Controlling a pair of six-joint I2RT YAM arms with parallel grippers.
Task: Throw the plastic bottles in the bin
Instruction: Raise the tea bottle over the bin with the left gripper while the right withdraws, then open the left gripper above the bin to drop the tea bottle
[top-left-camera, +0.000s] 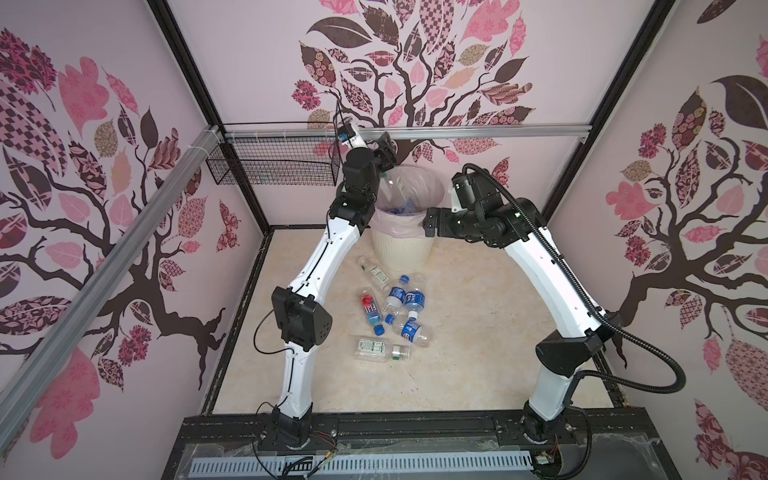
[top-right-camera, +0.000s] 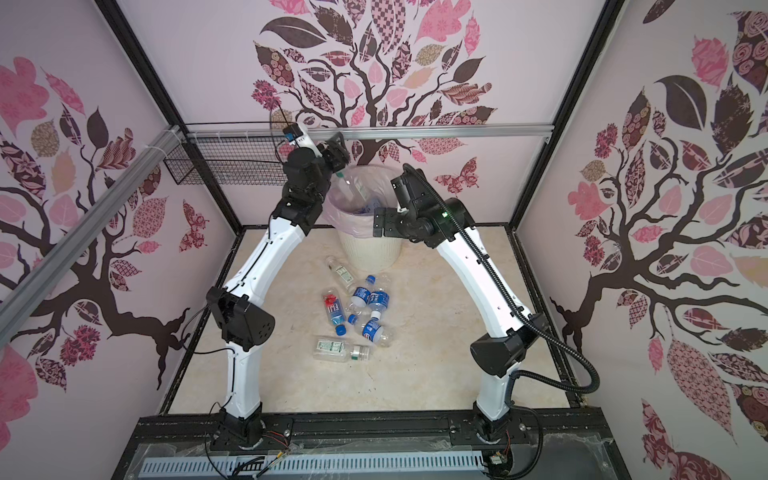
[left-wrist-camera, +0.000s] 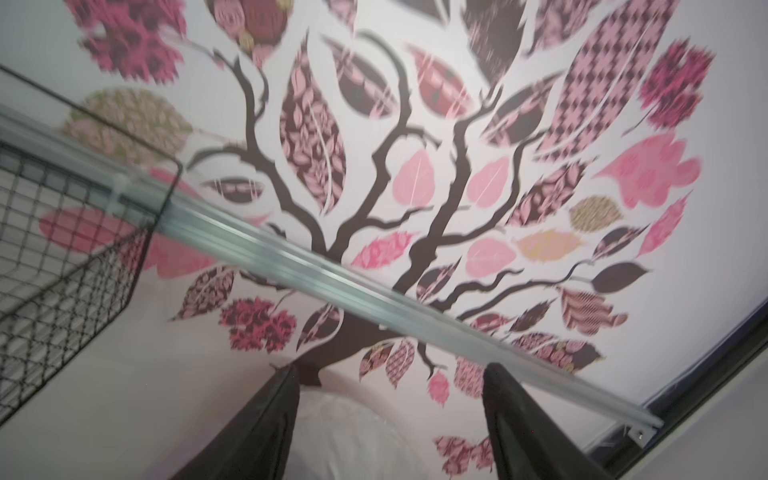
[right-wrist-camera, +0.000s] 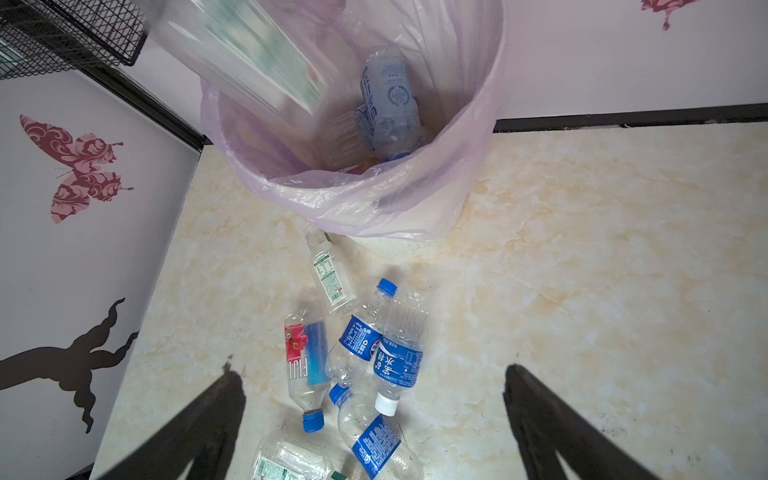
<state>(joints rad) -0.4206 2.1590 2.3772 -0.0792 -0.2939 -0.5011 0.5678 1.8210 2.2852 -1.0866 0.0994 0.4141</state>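
Observation:
The cream ribbed bin (top-left-camera: 401, 251) with its pale pink bag (right-wrist-camera: 374, 195) stands at the back of the floor, in both top views (top-right-camera: 370, 255). My left gripper (top-left-camera: 386, 160) hangs open over its far left rim. In the left wrist view its open jaws (left-wrist-camera: 390, 370) hold nothing. Just below, a clear bottle (top-left-camera: 395, 187) is in the air inside the bin's mouth, a blur (right-wrist-camera: 249, 54) in the right wrist view. More bottles (right-wrist-camera: 388, 104) lie in the bin. Several plastic bottles (top-left-camera: 395, 307) lie on the floor in front. My right gripper (top-left-camera: 432, 222) is open and empty by the bin's near right rim (right-wrist-camera: 372, 371).
A black wire mesh basket (top-left-camera: 274, 166) hangs on the back rail left of the bin, close to my left gripper. The marbled floor (top-left-camera: 498, 332) is walled in on three sides. Both arms arch in on either side of the bottle pile from the front rail (top-left-camera: 415, 428).

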